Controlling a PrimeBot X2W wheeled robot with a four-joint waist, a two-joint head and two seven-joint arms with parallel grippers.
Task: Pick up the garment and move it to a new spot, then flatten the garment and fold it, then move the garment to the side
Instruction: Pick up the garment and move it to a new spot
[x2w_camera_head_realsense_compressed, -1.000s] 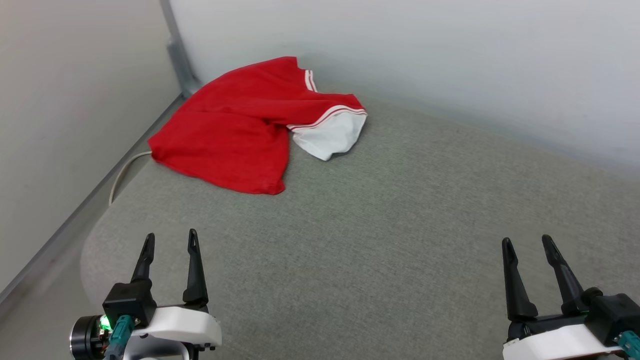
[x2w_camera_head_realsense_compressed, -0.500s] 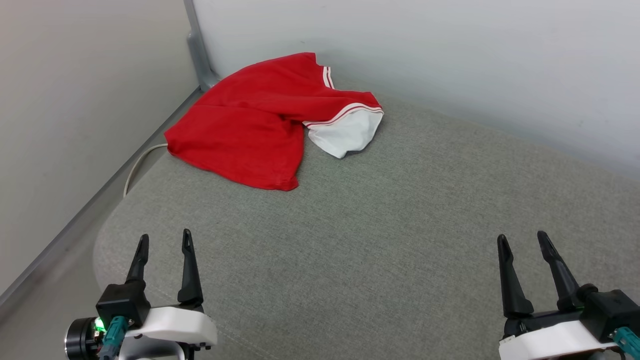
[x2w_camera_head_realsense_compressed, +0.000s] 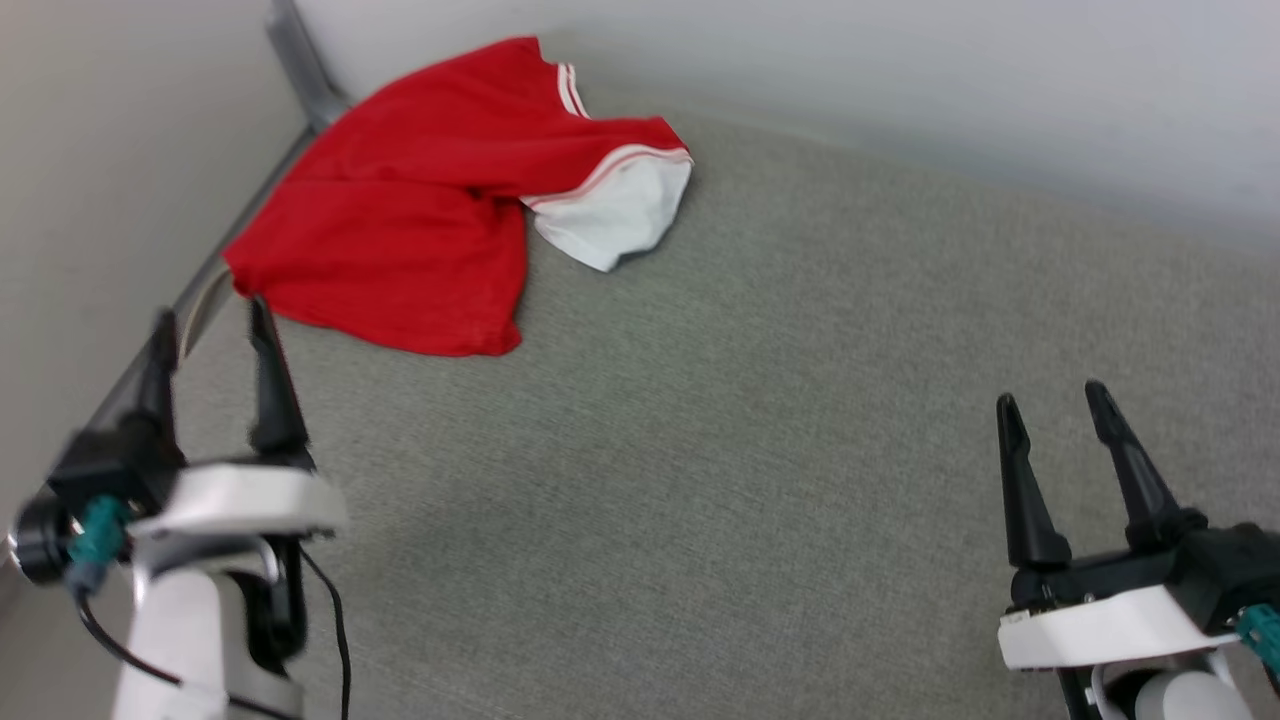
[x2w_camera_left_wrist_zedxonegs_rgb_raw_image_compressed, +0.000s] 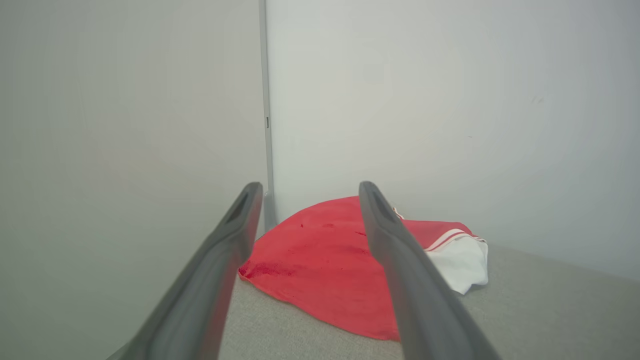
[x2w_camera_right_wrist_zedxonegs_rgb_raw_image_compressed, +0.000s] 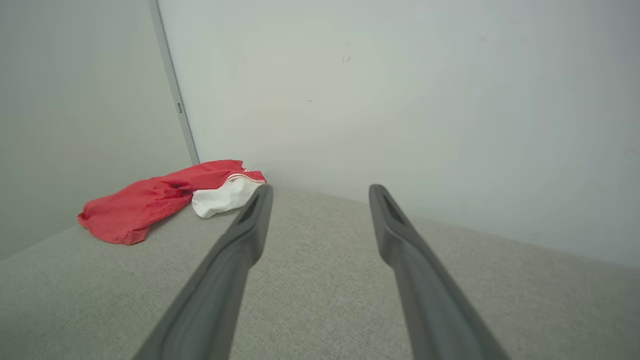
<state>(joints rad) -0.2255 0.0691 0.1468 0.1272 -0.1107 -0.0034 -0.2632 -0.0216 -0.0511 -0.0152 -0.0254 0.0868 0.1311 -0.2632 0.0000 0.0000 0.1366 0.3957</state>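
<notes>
Garment lies bunched in the far-left corner of the grey cushion, not yet picked up; left gripper near its edge, right gripper well apart, both spread wide and empty; lifting, moving, flattening, folding, setting aside all apparently remain.

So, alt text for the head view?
A crumpled red T-shirt with a white sleeve lies in the far left corner of a grey fabric surface. The open left tool is near its hem, the open right tool lower right.
</notes>
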